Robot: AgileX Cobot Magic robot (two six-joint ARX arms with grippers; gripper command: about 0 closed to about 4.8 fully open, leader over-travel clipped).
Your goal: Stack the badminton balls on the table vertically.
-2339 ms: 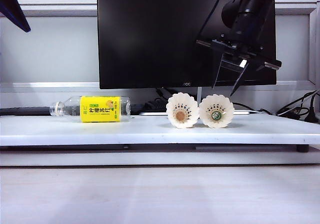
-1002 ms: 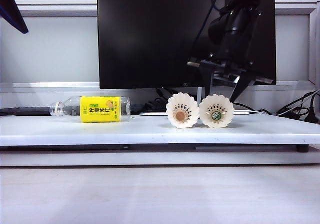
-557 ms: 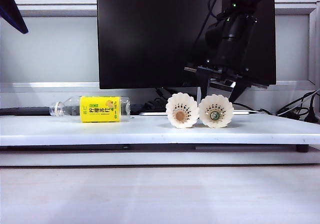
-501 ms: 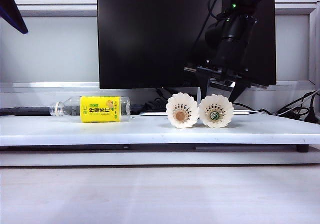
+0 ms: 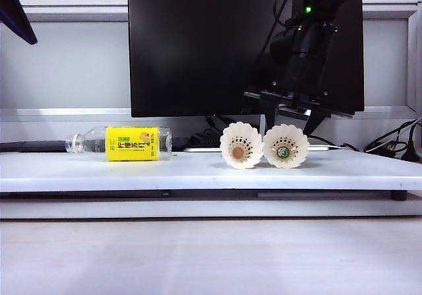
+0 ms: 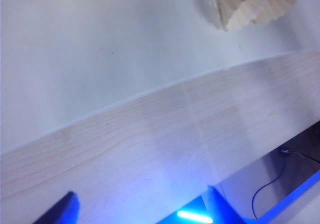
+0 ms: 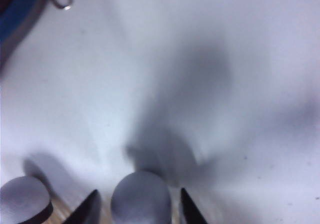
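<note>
- Reaching down behind the two badminton balls, the right gripper has its fingers spread either side of a cork tip, not yet pinching it.
- The left gripper hangs over the pale wood board, jaws wide and empty, well away.
- Both shuttles lie on their sides, touching, skirts facing the room, on the table.
- They look feather-light and easily crushed; I'd take one by the firm cork end or the stems just beside it, never across the skirt.
- The yellow-labelled bottle lies well apart.
</note>
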